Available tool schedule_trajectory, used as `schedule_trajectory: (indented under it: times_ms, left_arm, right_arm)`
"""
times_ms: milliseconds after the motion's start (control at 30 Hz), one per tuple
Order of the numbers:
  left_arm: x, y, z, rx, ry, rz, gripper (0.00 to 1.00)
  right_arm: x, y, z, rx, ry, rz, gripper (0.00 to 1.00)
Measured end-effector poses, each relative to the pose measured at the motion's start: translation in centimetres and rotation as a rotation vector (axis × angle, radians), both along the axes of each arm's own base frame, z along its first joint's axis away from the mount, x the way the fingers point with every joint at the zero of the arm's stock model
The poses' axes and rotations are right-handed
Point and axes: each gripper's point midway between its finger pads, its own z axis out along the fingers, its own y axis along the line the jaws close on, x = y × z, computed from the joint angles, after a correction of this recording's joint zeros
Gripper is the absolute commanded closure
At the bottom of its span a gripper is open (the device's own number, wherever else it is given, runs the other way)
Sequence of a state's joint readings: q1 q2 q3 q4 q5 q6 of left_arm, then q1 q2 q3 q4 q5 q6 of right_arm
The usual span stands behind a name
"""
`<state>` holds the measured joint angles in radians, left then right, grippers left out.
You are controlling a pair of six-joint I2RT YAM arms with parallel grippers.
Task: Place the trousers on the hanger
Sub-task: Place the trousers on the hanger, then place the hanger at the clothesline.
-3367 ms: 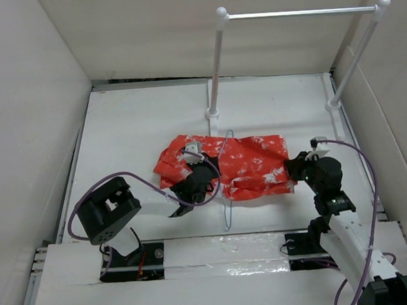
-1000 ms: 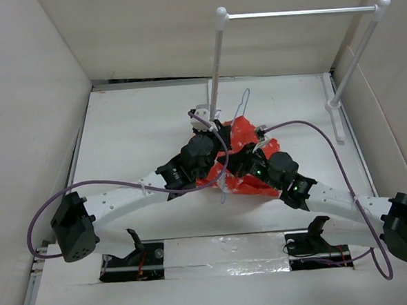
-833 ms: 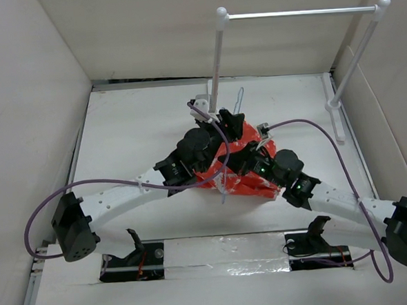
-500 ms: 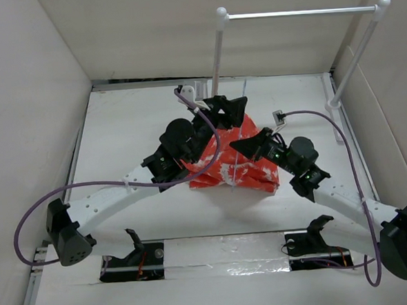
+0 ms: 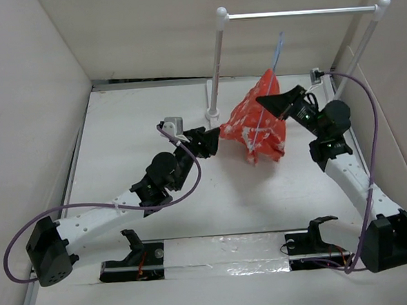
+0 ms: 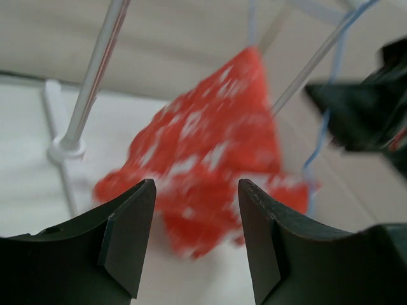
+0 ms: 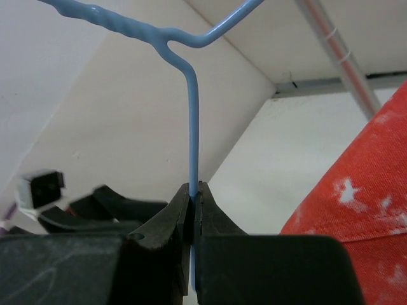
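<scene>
Left gripper (image 5: 212,143), now released, is backing away while right gripper (image 7: 194,190) is lifting the clenched hanger (image 7: 193,108) with trousers (image 5: 257,128) draped.

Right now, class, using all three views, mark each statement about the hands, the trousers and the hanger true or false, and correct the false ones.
1. The right hand is shut on the hanger. True.
2. The left hand grips the trousers. False: it is open and empty, and does not touch them.
3. The trousers lie spread flat on the table. False: they hang bunched from the hanger, which is held up in the air.
4. The white rail stand stands at the far side of the table. True.
</scene>
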<state>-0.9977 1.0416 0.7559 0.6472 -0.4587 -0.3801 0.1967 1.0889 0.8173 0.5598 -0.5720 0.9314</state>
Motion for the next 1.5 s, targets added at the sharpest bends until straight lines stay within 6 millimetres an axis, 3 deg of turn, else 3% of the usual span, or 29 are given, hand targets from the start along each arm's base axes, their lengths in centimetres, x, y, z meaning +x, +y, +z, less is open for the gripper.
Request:
schedule_trajectory:
  times_ms: [100, 200, 367, 600, 900, 1067, 1200, 1333, 1433, 1467, 1500]
  left_arm:
    - [0.5, 0.2, -4.9, 0.089, 0.069, 0.014, 0.49]
    - [0.8, 0.8, -7.1, 0.132, 0.101, 0.028, 0.49]
    - [0.9, 1.9, -7.3, 0.133, 0.1, 0.046, 0.49]
    - [0.3, 3.5, -7.1, 0.117, 0.076, 0.062, 0.48]
    - [0.9, 3.1, -9.0, 0.17, 0.103, 0.07, 0.48]
    - [0.8, 3.1, -9.0, 0.172, 0.102, 0.067, 0.48]
    - [0.8, 2.9, -9.2, 0.178, 0.105, 0.059, 0.48]
    - [1.0, 2.9, -9.4, 0.182, 0.108, 0.062, 0.48]
    - [1.0, 3.0, -9.4, 0.182, 0.108, 0.064, 0.48]
    - [1.0, 3.0, -9.4, 0.182, 0.108, 0.064, 0.48]
    - [1.0, 3.0, -9.4, 0.181, 0.108, 0.065, 0.48]
  right_arm:
    - [2.1, -2.1, 2.3, -0.011, -0.045, -0.047, 1.0]
    - [4.6, -3.8, 3.6, -0.023, -0.065, -0.094, 1.0]
    - [8.5, -5.6, 3.4, -0.038, -0.04, -0.131, 1.0]
    - [12.9, -5.9, 1.8, -0.06, 0.038, -0.114, 1.0]
    - [16.4, -7.9, 1.1, -0.057, 0.08, -0.136, 1.0]
    - [17.8, -9.0, -0.6, -0.056, 0.116, -0.154, 1.0]
    - [19.3, -9.7, -3.3, -0.054, 0.169, -0.152, 1.0]
    - [19.6, -10.4, -3.2, -0.061, 0.138, -0.163, 0.99]
    - [19.6, -10.9, -3.6, -0.069, 0.129, -0.175, 0.64]
    - [19.4, -10.9, -3.7, -0.072, 0.128, -0.177, 0.43]
    - [19.1, -11.0, -3.8, -0.077, 0.126, -0.18, 0.34]
